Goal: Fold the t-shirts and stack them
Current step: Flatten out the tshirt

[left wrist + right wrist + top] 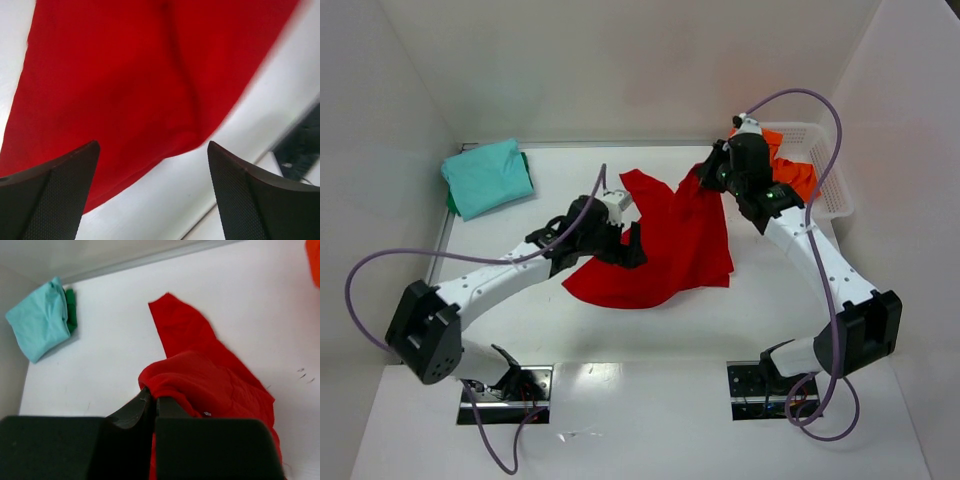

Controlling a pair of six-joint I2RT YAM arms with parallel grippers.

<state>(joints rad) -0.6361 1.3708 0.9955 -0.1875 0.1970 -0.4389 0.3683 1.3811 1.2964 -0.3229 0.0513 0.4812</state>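
Red cloth is the subject here: the red t-shirt (665, 250) lies half spread on the white counter (650, 340). Its body is flat beneath and ahead of the left jaws, and one far corner is drawn up into a bunch at the tips of the right jaws. I read the right jaws as pressed together on that bunched edge, pinching cloth and nothing else. The left jaws stand spread wide just above the shirt's left border, with nothing between them. The step in hand, as I judge it, is laying the shirt flat before the first fold. To do it well I would lower the left jaws onto the border directly under them and close on that edge alone. I would then draw the two pinches apart, keeping the lift low, until the crease running ahead of the left jaws goes flat. Soft cloth may slip from a shallow bite, so I would take a deep one. The counter looks smooth and slightly glossy, so the cloth should slide rather than catch. White walls (650, 70) close in the far side and both flanks. The folded teal t-shirt (487, 177), with a dark green cloth (71, 310) under it, sits well to the left of both jaws. The orange t-shirt (795, 175) lies in the white mesh basket (830, 190) just to the right of the right jaws.
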